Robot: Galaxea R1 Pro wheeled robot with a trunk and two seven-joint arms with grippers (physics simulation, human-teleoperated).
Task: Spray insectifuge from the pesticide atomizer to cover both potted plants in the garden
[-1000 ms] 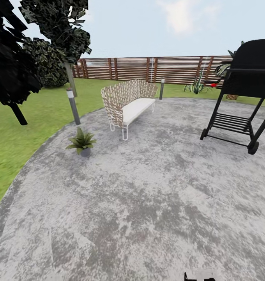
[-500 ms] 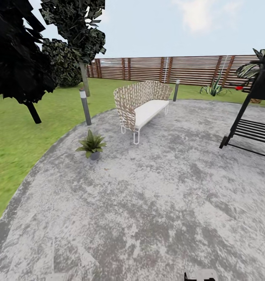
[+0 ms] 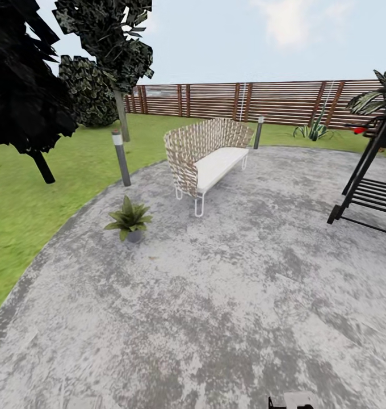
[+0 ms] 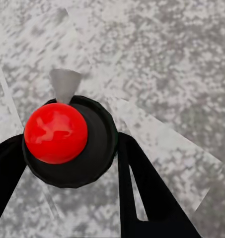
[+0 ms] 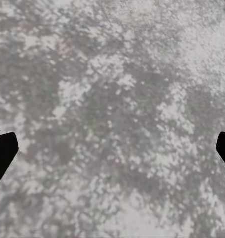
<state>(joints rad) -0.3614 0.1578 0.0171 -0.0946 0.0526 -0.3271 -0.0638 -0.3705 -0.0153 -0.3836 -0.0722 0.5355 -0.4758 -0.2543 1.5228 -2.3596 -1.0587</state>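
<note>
Left gripper fingers are closed around the small dark round pesticide atomizer with its glossy red top, apparently light and rigid, best held at the body. Right gripper is spread wide, empty.

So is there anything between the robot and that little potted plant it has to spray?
Nothing visible. The potted plant sits on the grey patio with bare stone leading up to it. The bench and bollard lamp stand beyond it, the grill well off to the right.
</note>
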